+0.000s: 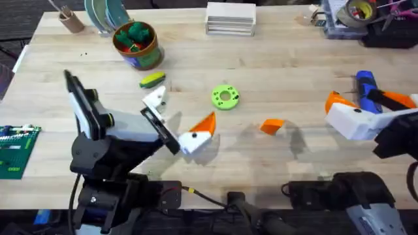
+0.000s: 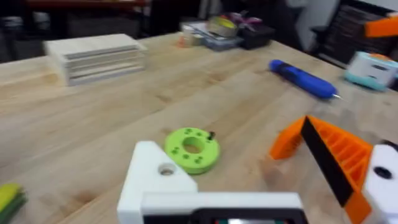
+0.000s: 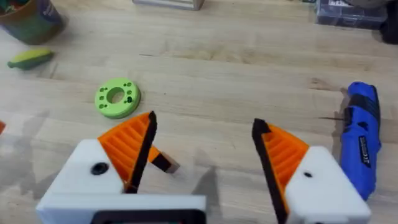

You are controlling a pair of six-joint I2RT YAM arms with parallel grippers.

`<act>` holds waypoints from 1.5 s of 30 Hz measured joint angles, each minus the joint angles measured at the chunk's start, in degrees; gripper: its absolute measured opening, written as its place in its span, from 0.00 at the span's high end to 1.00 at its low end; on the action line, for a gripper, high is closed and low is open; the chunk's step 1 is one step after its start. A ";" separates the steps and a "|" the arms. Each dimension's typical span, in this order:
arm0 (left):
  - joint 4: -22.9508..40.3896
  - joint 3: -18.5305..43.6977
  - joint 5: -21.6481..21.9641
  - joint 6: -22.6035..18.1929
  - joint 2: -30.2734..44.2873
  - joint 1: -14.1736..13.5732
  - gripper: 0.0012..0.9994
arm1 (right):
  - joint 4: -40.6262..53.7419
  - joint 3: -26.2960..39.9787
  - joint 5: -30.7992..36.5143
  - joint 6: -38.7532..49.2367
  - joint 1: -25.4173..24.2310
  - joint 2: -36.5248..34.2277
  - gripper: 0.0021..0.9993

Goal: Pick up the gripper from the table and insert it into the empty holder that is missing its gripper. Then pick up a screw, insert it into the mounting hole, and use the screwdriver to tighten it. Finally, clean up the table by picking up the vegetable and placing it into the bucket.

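The loose orange ribbed gripper (image 1: 272, 125) lies on the wood table, right of centre. My left gripper (image 1: 177, 116) hangs open to its left. One of its fingers is the bare white holder (image 1: 155, 99) (image 2: 152, 177) with a mounting hole; the other carries an orange pad (image 2: 339, 158). The green disc (image 1: 225, 97) (image 2: 191, 149) sits just beyond them. My right gripper (image 1: 367, 103) (image 3: 204, 124) is open and empty, with the blue screwdriver (image 1: 366, 85) (image 3: 362, 134) lying beside one finger. The yellow-green vegetable (image 1: 152, 80) (image 3: 30, 59) rests near the bucket (image 1: 136, 44), which holds green and red toys.
A stack of white boards (image 1: 230, 18) stands at the back centre. A brown cup (image 1: 70, 21) and blue-green plates (image 1: 108, 13) are at the back left. A cluttered box with tape (image 1: 353, 14) is at the back right. A green circuit board (image 1: 16, 150) lies at the left edge.
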State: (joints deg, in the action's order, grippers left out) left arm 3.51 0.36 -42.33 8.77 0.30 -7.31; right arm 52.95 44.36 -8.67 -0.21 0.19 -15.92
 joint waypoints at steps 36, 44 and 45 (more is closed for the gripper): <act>2.69 0.02 -20.98 -2.77 0.00 0.00 0.01 | 14.35 10.07 -4.72 9.79 1.88 -23.21 0.01; 2.70 0.02 -21.09 -2.77 0.01 0.00 0.01 | 16.49 14.91 -4.74 15.74 9.34 -36.34 0.01; 2.71 0.02 -21.09 -2.77 0.00 0.00 0.01 | 16.31 14.91 -4.74 15.97 10.00 -37.51 0.01</act>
State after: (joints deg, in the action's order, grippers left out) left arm 6.22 0.38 -63.42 6.00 0.30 -7.31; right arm 69.26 59.27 -13.41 15.77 10.18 -53.43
